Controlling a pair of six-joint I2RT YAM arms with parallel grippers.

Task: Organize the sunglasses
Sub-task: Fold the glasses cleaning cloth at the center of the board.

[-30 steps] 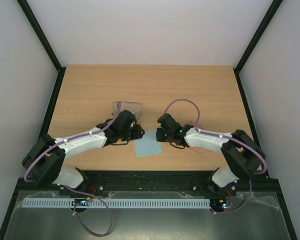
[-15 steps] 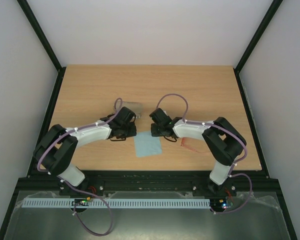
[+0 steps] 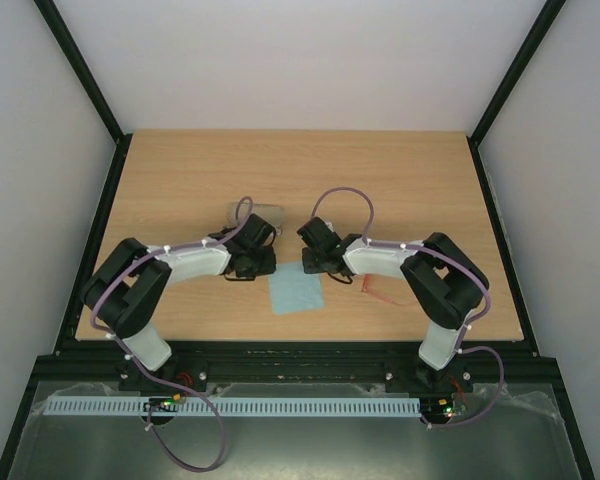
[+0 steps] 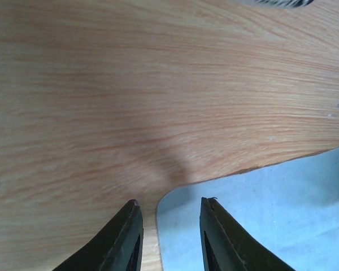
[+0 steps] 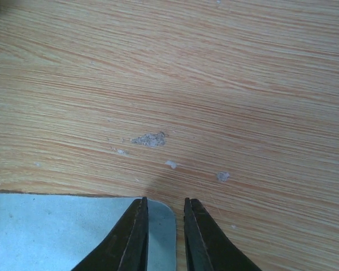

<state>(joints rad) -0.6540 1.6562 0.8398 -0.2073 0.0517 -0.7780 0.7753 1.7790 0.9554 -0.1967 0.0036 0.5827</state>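
From above, the sunglasses (image 3: pixel 378 291) lie flat on the wooden surface (image 3: pixel 180 180), right of the blue cloth (image 3: pixel 295 291) and partly tucked under the right forearm. The grey case (image 3: pixel 263 212) sits farther back beside the left arm. The left gripper (image 3: pixel 255 262) and right gripper (image 3: pixel 315 262) hang low at the cloth's far corners. In the left wrist view, the left gripper (image 4: pixel 168 237) is partly open and empty above a cloth corner. In the right wrist view, the right gripper (image 5: pixel 165 237) shows a narrow gap and holds nothing, with a cloth corner just beneath it. The sunglasses look light, thin and easily bent, with smooth lenses, so the bridge or a hinge corner seems the safest hold, with a gentle pinch.
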